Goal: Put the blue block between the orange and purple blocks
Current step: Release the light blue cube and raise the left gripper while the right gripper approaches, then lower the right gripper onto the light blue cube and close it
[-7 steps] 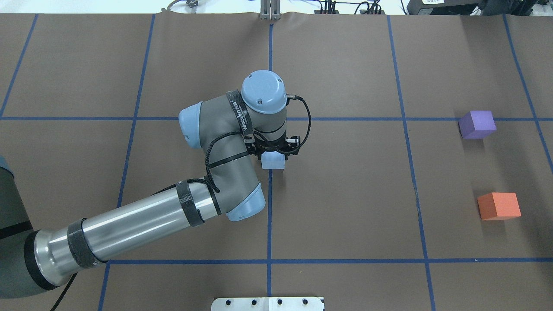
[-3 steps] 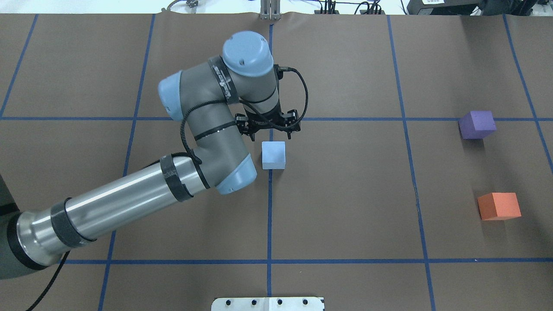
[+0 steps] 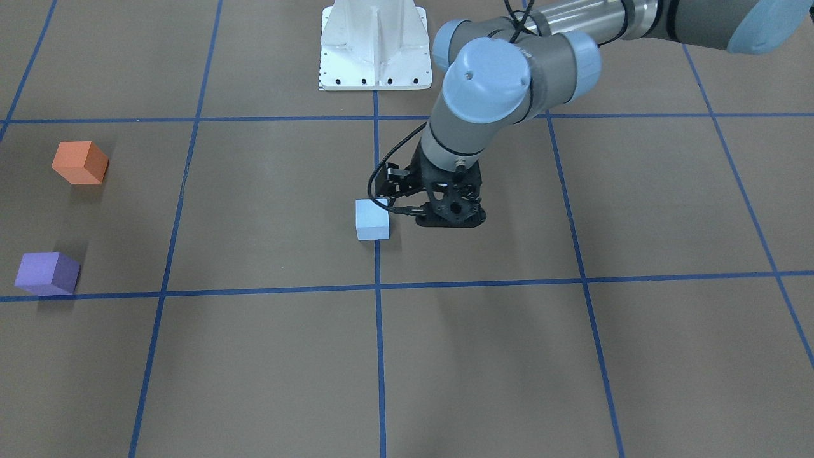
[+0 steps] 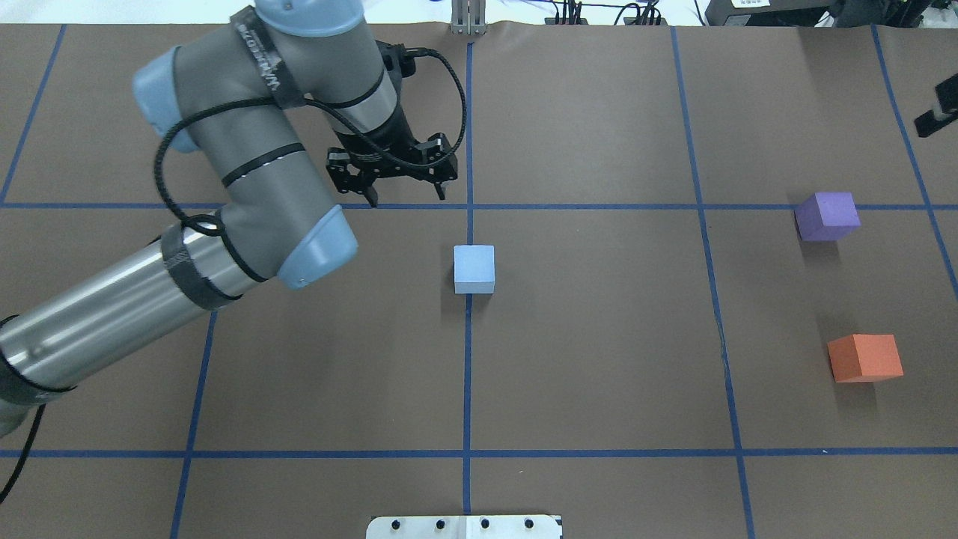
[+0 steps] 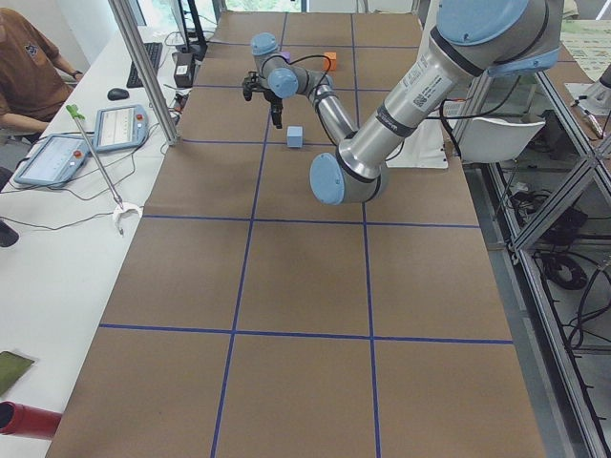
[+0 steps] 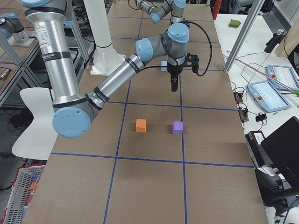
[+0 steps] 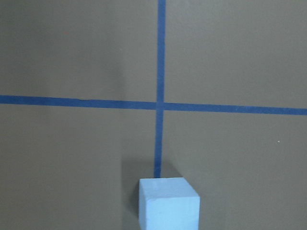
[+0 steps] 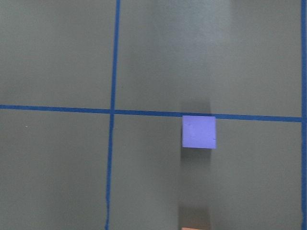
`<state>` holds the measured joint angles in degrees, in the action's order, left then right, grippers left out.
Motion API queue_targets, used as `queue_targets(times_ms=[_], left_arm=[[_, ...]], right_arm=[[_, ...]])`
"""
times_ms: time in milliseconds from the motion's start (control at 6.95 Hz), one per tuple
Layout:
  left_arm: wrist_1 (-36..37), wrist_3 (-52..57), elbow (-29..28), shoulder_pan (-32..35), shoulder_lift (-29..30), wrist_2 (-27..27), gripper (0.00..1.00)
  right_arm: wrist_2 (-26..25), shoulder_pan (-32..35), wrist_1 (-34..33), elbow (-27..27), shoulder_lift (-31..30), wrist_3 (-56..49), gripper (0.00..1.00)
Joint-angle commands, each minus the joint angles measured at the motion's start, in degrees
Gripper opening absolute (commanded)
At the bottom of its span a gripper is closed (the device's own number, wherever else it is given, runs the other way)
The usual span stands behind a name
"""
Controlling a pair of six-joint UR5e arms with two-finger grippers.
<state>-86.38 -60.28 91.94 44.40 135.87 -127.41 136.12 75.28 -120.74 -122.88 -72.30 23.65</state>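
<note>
The light blue block [image 4: 474, 268] sits alone on the brown table's middle tape line; it also shows in the left wrist view [image 7: 169, 203]. My left gripper [image 4: 404, 193] is open and empty, raised and apart from the block, on its far left side. The purple block [image 4: 827, 215] and the orange block [image 4: 864, 358] stand apart at the right, with bare table between them. My right gripper [image 4: 939, 112] shows only as a dark sliver at the right edge, high over the purple block [image 8: 199, 132]; I cannot tell whether it is open.
The white robot base plate [image 4: 464, 526] lies at the near edge. Blue tape lines [image 4: 468, 374] grid the brown table. A metal post [image 4: 468, 19] stands at the far edge. An operators' desk with tablets [image 5: 119, 124] runs beyond it.
My left gripper has lifted off the blue block and swung away to the far left, open. The block has stayed put. A part of my right gripper has entered at the right edge.
</note>
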Motion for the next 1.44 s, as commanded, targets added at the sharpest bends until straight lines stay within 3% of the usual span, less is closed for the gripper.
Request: queue_targets(times_ms=[0,144,288,432,576,720,1008,1295], left_arm=[[7.07,12.66,13.65,5.32,-12.85,-0.12,1.00],[7.19,17.86,18.49,8.05,-19.79,-0.12,1.00],[7.19,21.83,20.98,10.60,-24.56,-0.12,1.00],[7.19,27.52,22.31,13.67,-28.78,-0.12,1.00],[7.19,33.84,22.58,16.66,-32.13,-0.12,1.00],[7.10,38.00,22.50,18.77,-33.90,-0.04,1.00],[7.10,39.45,22.41,19.67,-34.62,0.05,1.00],[7.10,39.45,22.50,19.76,-34.62,0.05,1.00]], right_arm=[[-8.46,-16.40,-6.09,-0.35,14.67,18.98,1.00],[-14.50,-25.36,-5.39,3.31,21.34,28.20,1.00],[-17.09,-30.23,0.45,10.74,26.98,33.86,1.00],[-17.63,-33.15,9.99,16.12,27.12,35.49,1.00],[-21.56,-36.23,14.00,20.44,27.56,35.59,1.00],[-25.60,-39.30,17.96,23.70,27.47,35.68,1.00],[-26.25,-41.87,28.23,32.92,29.30,40.66,1.00],[-27.30,-43.63,29.59,41.10,35.10,42.17,1.00]])
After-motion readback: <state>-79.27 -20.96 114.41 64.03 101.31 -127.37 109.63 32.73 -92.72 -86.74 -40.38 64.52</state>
